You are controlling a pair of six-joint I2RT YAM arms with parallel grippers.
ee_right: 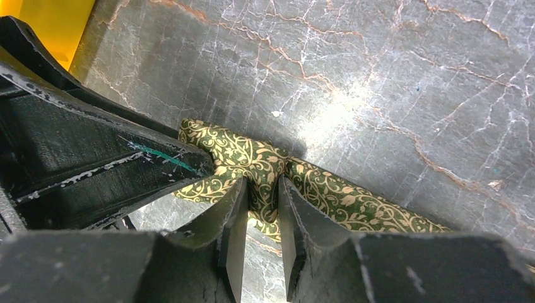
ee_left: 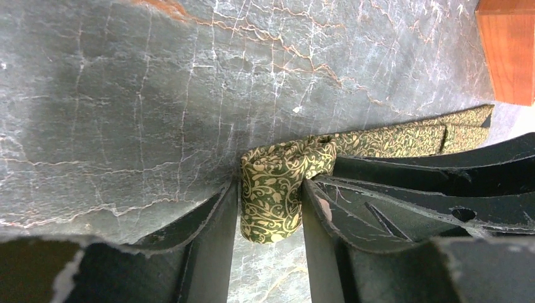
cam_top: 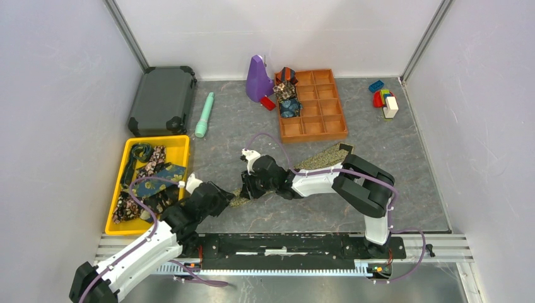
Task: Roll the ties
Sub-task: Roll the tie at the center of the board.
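Note:
An olive-gold patterned tie (cam_top: 315, 159) lies on the table, running from the wooden tray corner down left to my grippers. Its near end is rolled into a small coil (ee_left: 272, 192). My left gripper (ee_left: 270, 208) is closing on that coil, one finger on each side. My right gripper (ee_right: 262, 199) is shut on the tie (ee_right: 252, 165) just beside the coil, pinching a bunched fold of it. In the top view the left gripper (cam_top: 222, 202) and the right gripper (cam_top: 247, 188) meet over the tie's rolled end. Several more ties (cam_top: 150, 178) lie loose in the yellow bin.
A yellow bin (cam_top: 180, 144) is at the left. A wooden compartment tray (cam_top: 322, 104) at the back holds rolled ties (cam_top: 287, 95). A purple object (cam_top: 257, 79), a teal cylinder (cam_top: 204, 115), a dark case (cam_top: 163, 100) and toy blocks (cam_top: 385, 100) stand along the back.

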